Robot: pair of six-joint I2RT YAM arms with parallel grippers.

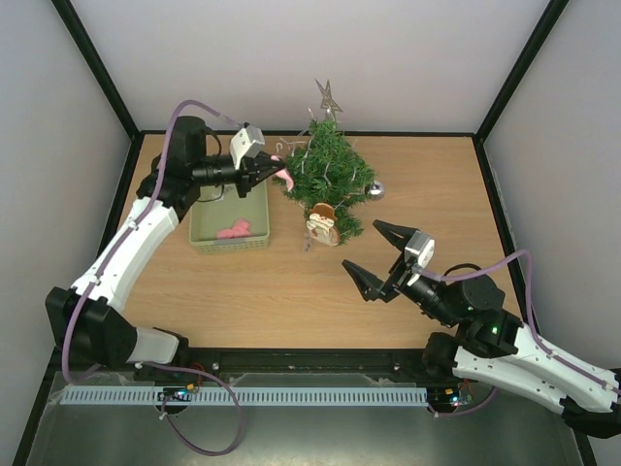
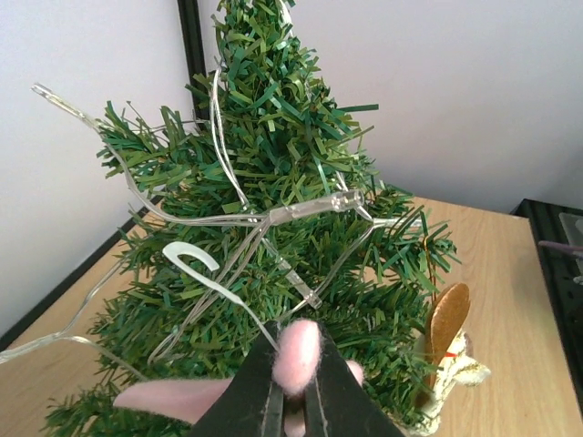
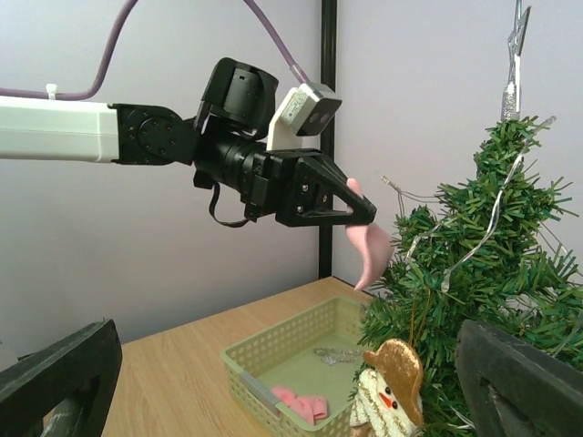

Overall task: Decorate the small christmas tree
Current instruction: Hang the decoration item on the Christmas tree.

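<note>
A soft pink ornament (image 3: 369, 248) is pinched by the left gripper (image 1: 275, 172), upper centre; the right gripper (image 1: 361, 245) is held wide, empty. The bushy green fir (image 1: 328, 173), likely light, is best steadied low.

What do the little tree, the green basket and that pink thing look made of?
The tree looks plastic: flat, matte green strips for needles. The basket looks like moulded plastic, pale with latticed walls. The pink ornament is probably felt or plush, as its surface is fuzzy and matte.
</note>
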